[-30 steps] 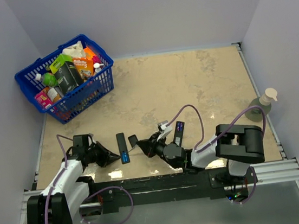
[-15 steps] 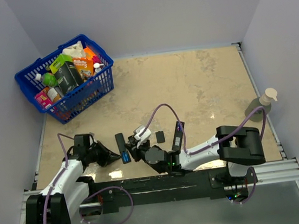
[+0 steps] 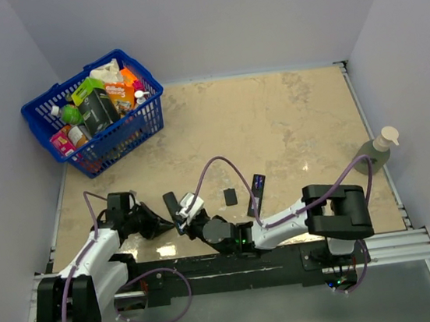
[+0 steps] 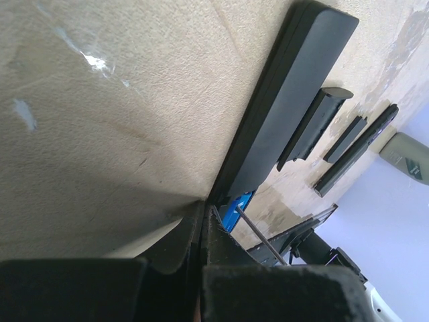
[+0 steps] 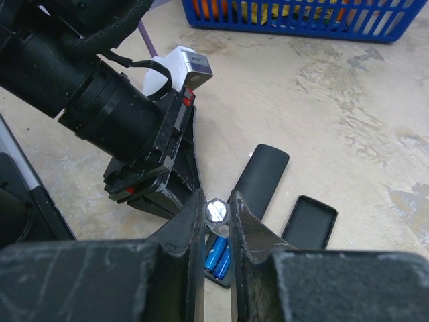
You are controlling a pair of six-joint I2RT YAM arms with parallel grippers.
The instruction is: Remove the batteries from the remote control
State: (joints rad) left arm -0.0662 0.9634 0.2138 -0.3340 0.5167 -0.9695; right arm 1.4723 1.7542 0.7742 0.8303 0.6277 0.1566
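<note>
A black remote (image 5: 261, 176) lies on the table with its battery bay open, and two blue batteries (image 5: 218, 255) sit side by side in it. My right gripper (image 5: 216, 202) hovers just above them, shut on a thin metal tool (image 5: 216, 212) with a silvery round end. In the left wrist view the remote (image 4: 295, 100) runs up and to the right, a battery (image 4: 238, 203) shows at its near end, and the tool's rod (image 4: 258, 235) reaches it. My left gripper (image 4: 204, 216) is shut, its tips against the remote's side. In the top view both grippers, the left (image 3: 158, 223) and the right (image 3: 179, 222), meet at the remote (image 3: 170, 202).
A loose black cover (image 5: 310, 221) lies beside the remote. Another small black cover piece (image 3: 230, 196) and a second remote (image 3: 257, 193) lie to the right. A blue basket (image 3: 149, 114) full of groceries stands at the back left. A soap bottle (image 3: 378, 149) stands at the right edge.
My right arm has swung left across the table, from just right of the first remote to over the first remote's battery end. The left arm has barely moved.
</note>
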